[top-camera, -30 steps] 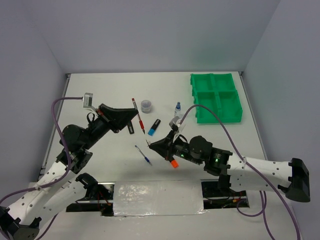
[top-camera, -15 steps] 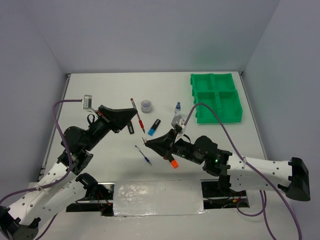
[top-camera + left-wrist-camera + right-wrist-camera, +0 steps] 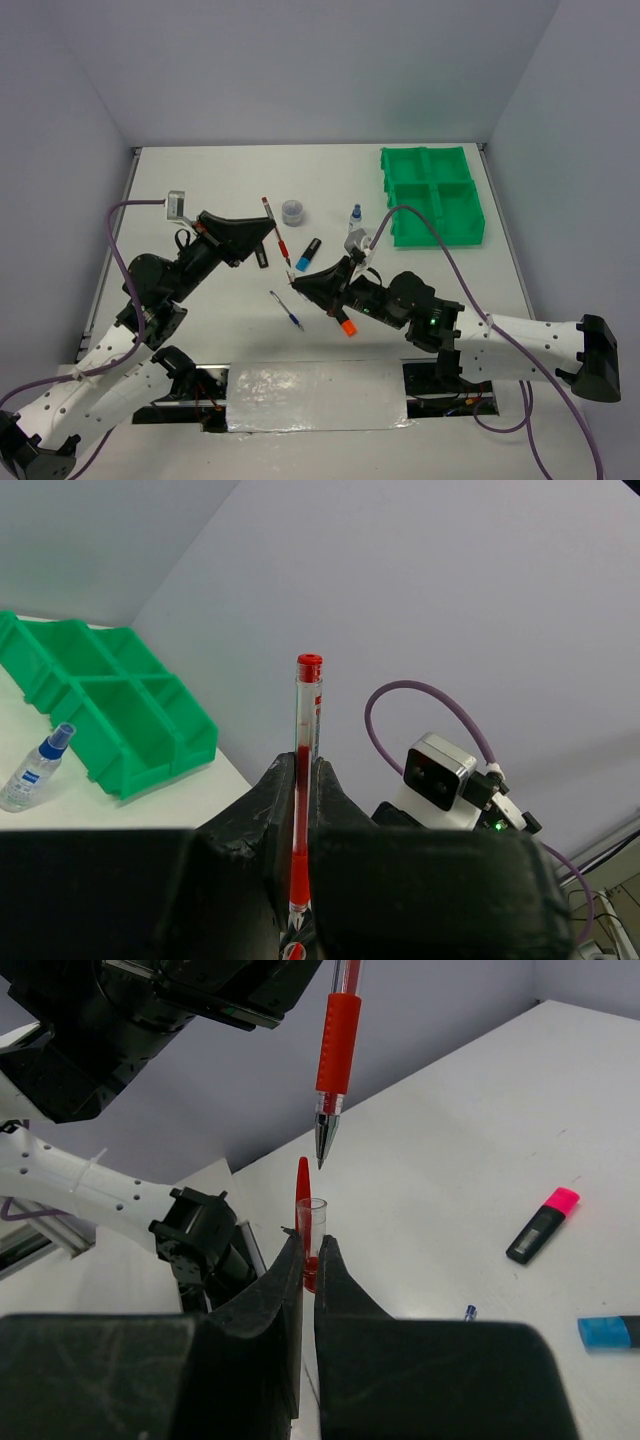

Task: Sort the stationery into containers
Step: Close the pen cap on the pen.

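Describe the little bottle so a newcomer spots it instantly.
Find the green four-compartment tray at the far right of the table. Just off its left wall sits the spray bottle. It alone has a clear body and blue top; the round tub further left is squat and greyish.

We count three highlighters: one pink highlighter (image 3: 541, 1226), one blue highlighter (image 3: 308, 256) and one orange highlighter (image 3: 347, 326). We count two pens, one red pen (image 3: 335, 1035) and one blue pen (image 3: 287, 311), plus one red pen cap (image 3: 302, 1186). We also count one bottle (image 3: 355, 217), one tub (image 3: 292, 210) and one green tray (image 3: 432, 182) with four compartments.
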Robot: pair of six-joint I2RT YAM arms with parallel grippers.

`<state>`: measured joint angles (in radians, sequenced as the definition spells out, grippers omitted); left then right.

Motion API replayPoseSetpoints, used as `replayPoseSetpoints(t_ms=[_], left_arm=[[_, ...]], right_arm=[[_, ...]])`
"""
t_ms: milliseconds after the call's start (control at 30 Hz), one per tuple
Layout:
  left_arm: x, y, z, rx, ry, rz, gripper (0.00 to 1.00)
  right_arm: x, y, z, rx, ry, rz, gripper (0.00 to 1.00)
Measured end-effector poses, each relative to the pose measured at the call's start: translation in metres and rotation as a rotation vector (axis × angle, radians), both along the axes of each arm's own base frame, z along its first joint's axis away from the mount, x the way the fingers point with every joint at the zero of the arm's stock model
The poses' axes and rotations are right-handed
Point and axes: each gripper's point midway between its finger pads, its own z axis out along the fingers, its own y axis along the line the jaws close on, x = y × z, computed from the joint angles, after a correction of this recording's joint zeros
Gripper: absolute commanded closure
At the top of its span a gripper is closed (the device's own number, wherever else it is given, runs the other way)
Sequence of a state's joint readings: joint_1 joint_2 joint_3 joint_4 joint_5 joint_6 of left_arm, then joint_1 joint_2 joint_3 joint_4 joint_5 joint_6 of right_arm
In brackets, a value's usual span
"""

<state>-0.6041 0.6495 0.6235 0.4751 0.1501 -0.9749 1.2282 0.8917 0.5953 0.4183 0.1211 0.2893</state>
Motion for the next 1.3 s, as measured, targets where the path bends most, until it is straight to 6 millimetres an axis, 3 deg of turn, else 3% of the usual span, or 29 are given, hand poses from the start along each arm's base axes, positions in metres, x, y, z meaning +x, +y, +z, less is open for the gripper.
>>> replayPoseSetpoints(t_ms=[400,1300], left_arm=[[0.000,0.000,-0.003,0.002,0.003,-0.002,1.00],[-0.001,0.003,-0.007,0.001,0.006,0.013,1.00]], right_arm=[[0.002,0.002,-0.005,-0.019,-0.004,-0.002,1.00],[0.008,0.007,0.009,-0.023,-0.031,-0.022,1.00]])
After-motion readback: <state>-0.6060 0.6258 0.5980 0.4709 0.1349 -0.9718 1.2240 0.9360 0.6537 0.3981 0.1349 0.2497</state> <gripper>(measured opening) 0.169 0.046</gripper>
